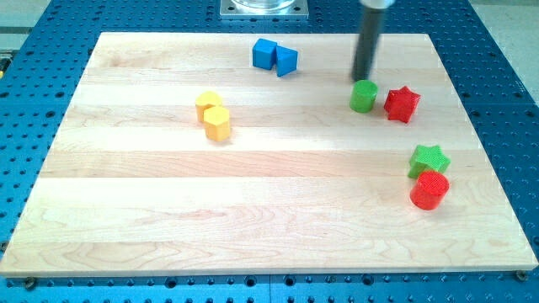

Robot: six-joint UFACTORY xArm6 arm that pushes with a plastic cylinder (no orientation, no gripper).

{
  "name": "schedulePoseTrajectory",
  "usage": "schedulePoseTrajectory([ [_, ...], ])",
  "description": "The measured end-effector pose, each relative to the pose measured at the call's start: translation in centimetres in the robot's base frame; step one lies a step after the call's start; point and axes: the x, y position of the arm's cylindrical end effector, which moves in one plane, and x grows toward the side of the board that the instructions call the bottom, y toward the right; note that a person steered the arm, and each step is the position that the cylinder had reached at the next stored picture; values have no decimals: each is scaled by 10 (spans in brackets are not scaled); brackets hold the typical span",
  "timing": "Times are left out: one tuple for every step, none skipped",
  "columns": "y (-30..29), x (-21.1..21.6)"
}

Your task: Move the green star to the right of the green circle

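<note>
Nearest you, toward the view's bottom right, sits the red circle [429,190], a short ribbed cylinder, and from there you can sweep the wooden board [168,219] from the view's left to its right. First you meet two yellow blocks left of centre: a yellow block [208,103] whose shape you cannot quite make out, and touching it on the lower right a yellow hexagon [217,123]. Further right, near the view's top edge, you see a blue cube [265,53] pressed against a blue wedge-like block [286,61]. Moving on, you come to the dark rod, which drops from the view's top; my tip [362,79] ends just above the green circle [364,96] as you see it, on that block's far side, so close that you cannot tell whether the two touch. It is a plain rod with nothing to open or close, and it holds nothing. Just beside the green circle, on the view's right, stands the red star [402,103], with a narrow gap between them. Lower down and a little further right you find the green star [429,158], which is the block the task names; it sits well below the green circle and the red star, and it touches the red circle directly beneath it in the view.
</note>
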Motion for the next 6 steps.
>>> schedulePoseTrajectory([
  [-39, 75],
  [-85, 160],
  [-62, 171],
  [22, 135],
  [115, 143],
  [95, 174],
])
